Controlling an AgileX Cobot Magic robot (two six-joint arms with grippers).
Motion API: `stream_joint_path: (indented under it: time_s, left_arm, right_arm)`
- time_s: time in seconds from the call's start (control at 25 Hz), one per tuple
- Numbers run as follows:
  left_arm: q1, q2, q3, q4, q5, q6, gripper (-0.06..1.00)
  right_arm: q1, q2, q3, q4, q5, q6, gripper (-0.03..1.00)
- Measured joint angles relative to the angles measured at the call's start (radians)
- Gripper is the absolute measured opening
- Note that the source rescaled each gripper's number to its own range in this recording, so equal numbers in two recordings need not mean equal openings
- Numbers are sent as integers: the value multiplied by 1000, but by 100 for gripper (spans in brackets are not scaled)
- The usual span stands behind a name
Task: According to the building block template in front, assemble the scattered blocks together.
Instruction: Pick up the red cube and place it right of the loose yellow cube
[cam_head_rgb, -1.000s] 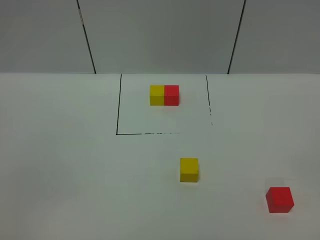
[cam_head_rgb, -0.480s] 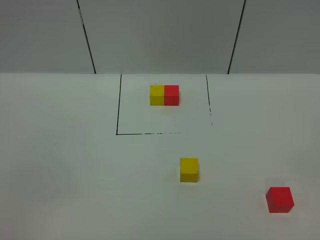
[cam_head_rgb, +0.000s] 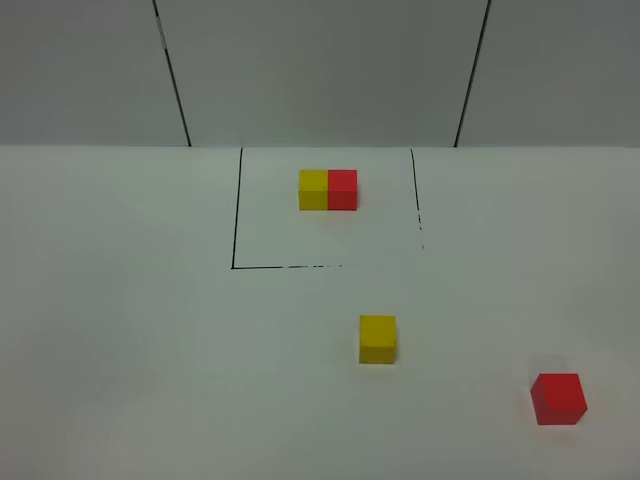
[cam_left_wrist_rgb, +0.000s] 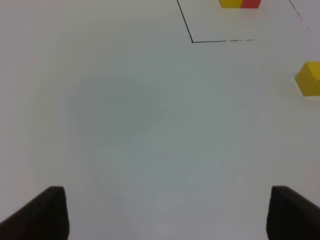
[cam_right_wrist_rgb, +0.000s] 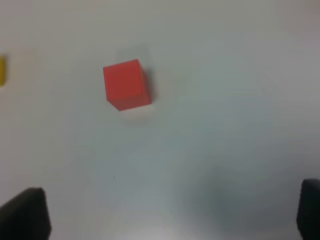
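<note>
The building block template (cam_head_rgb: 328, 189), a yellow cube joined to a red cube, stands inside a black-lined rectangle (cam_head_rgb: 234, 230) at the back of the white table. Of the scattered blocks, the yellow cube (cam_head_rgb: 378, 339) sits alone in front of that frame, and the red cube (cam_head_rgb: 558, 398) lies near the front right. Neither arm shows in the exterior high view. My left gripper (cam_left_wrist_rgb: 165, 215) is open over bare table, the yellow cube (cam_left_wrist_rgb: 309, 78) far ahead of it. My right gripper (cam_right_wrist_rgb: 170, 215) is open too, with the red cube (cam_right_wrist_rgb: 126, 84) ahead of its fingertips and apart from them.
A grey panelled wall (cam_head_rgb: 320, 70) closes off the table's far edge. The template pair (cam_left_wrist_rgb: 240, 3) also shows at the edge of the left wrist view, beyond the frame's corner (cam_left_wrist_rgb: 192, 41).
The blocks have not moved. In the exterior high view nothing else differs.
</note>
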Motion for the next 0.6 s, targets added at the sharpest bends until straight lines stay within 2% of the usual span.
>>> stream_joint_path:
  time_s: [0.28, 0.48, 0.6]
  left_arm:
    - [0, 0, 0, 0, 0, 0, 91]
    - [0, 0, 0, 0, 0, 0, 91]
    - [0, 0, 0, 0, 0, 0, 91]
  right_arm:
    - [0, 445, -56, 79, -54, -92, 100]
    - [4, 723, -132, 89, -100, -111, 100]
    - [51, 845, -177, 73, -135, -112, 100]
